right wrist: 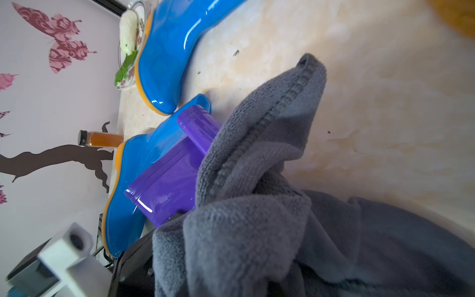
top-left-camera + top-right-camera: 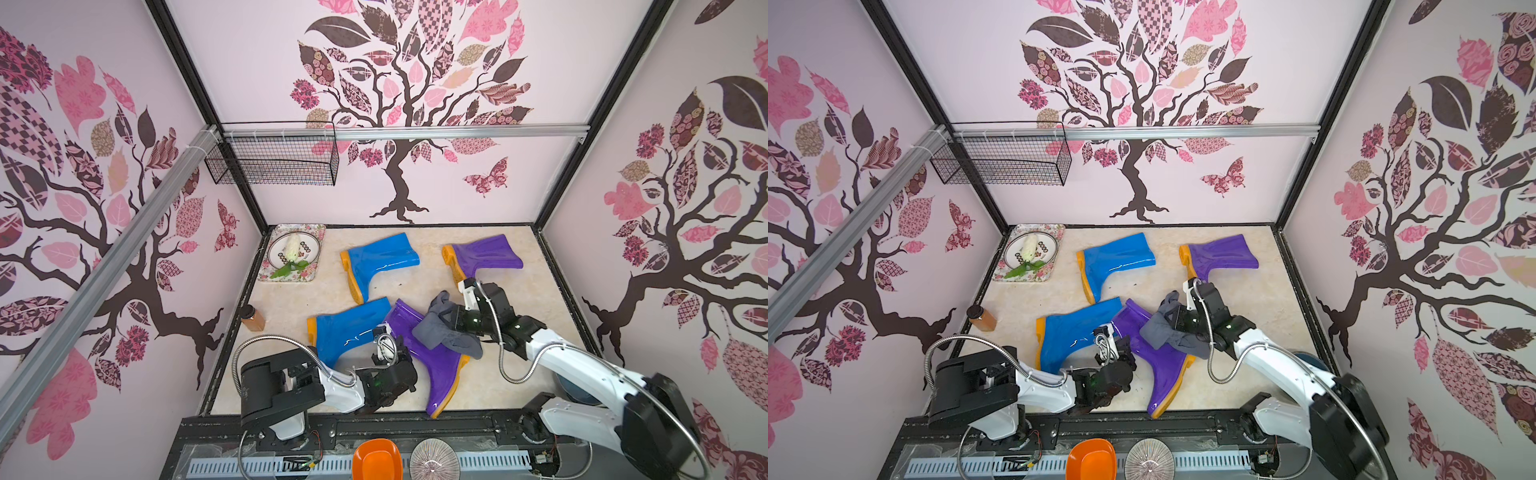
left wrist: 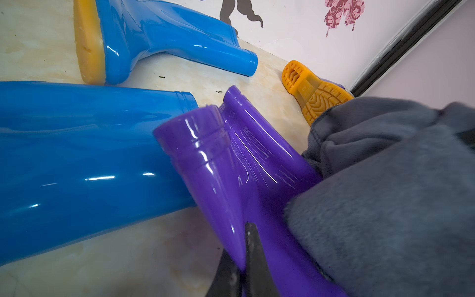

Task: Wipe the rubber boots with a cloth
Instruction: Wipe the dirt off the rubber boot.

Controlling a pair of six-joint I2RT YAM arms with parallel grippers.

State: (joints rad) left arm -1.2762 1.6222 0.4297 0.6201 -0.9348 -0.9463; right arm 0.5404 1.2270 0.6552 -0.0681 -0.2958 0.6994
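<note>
Left gripper (image 3: 240,244): clamping shaft wall of purple boot (image 3: 231,164), lower centre.
Right gripper (image 2: 453,322): gripping bunched cloth (image 2: 432,332).
Cloth: draped over same boot.

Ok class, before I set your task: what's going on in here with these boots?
The right gripper holds a soft dark grey cloth pressed on the shaft of the nearer glossy purple rubber boot, which lies on its side on the beige table. The left gripper pinches that boot's cuff. The far purple boot and two bright blue rubber boots lie on their sides, no gripper on them.
</note>
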